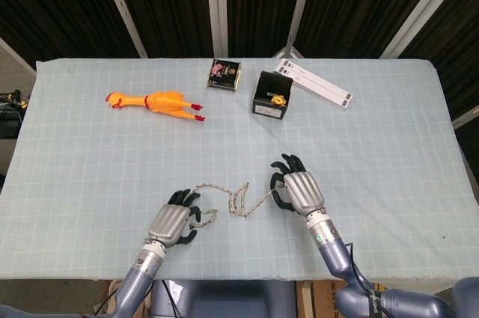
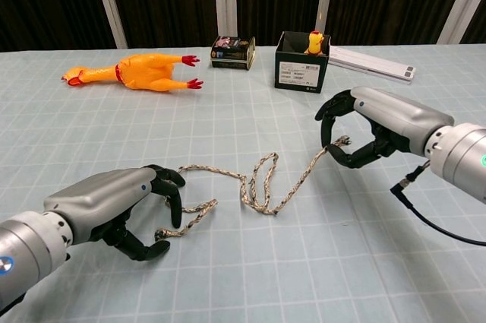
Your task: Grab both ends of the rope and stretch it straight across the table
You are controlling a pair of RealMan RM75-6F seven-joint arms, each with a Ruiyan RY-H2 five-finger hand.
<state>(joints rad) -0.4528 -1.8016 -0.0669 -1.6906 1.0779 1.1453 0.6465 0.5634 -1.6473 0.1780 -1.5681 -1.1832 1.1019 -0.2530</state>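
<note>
The braided beige rope lies in loose loops on the pale checked table. My left hand arches over the rope's left end. Its fingers curl round that end, with a gap still showing between fingers and thumb. My right hand hovers at the rope's right end. That frayed end sits between the curved fingers and the thumb. Whether it is pinched does not show.
A yellow rubber chicken lies at the back left. At the back centre are a small dark tin, an open black box holding a yellow toy, and a flat white strip.
</note>
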